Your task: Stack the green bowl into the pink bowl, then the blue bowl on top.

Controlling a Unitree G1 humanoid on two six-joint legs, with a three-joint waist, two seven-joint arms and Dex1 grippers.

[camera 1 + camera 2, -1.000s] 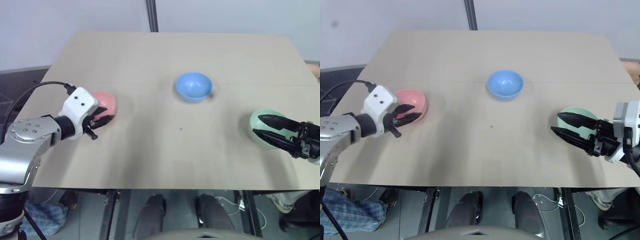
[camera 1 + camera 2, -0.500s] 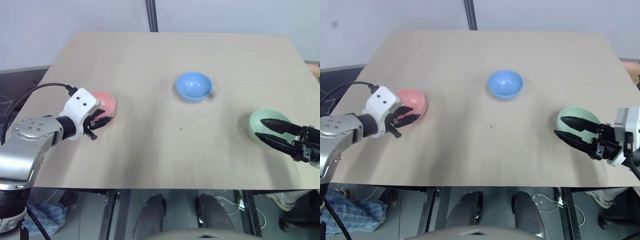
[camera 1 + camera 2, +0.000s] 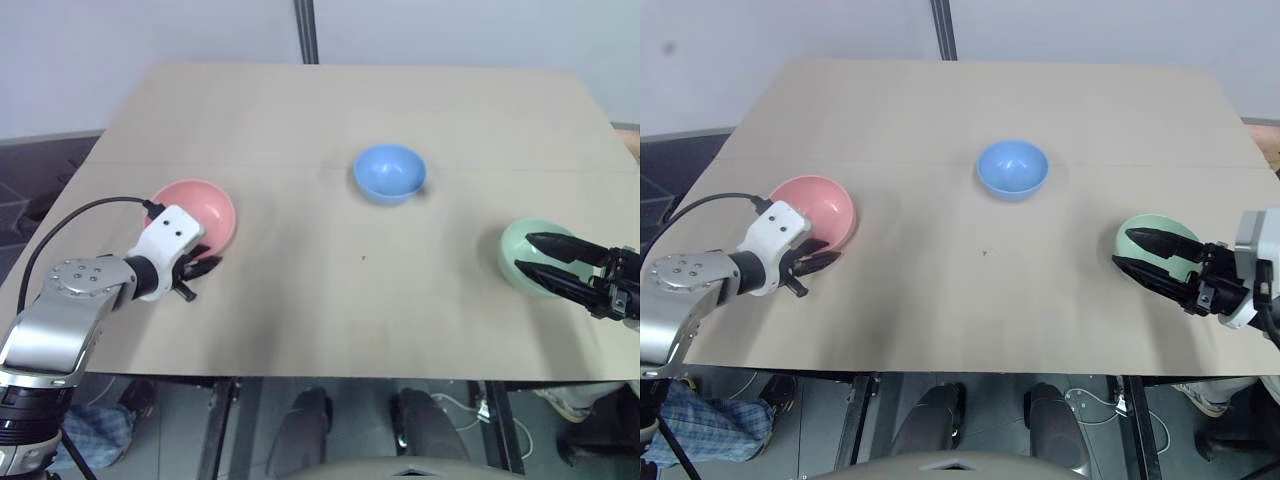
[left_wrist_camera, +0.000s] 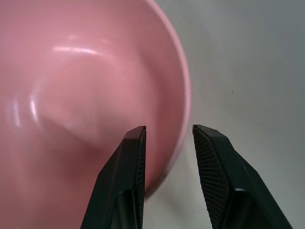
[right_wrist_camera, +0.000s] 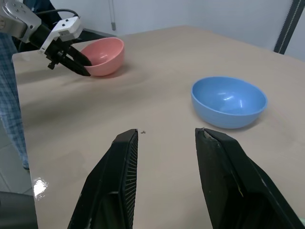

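Wooden table (image 3: 300, 110) spanning the head view. Green bowl (image 3: 522, 247) at four o'clock, under the right gripper (image 3: 1128, 251), fingers partly open, holding nothing. Pink bowl (image 3: 205, 205) at nine o'clock, near rim between the narrowly parted fingers of the left gripper (image 4: 167, 133); grip uncertain. Blue bowl (image 3: 389, 172) at one o'clock, upright, alone.

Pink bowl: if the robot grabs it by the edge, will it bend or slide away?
The pink bowl looks stiff, probably hard plastic, so it likely won't bend. Its shiny surface could slip between the left tool's fingers straddling the rim. Being round-bottomed and seemingly light, it may tilt or scoot on the table.
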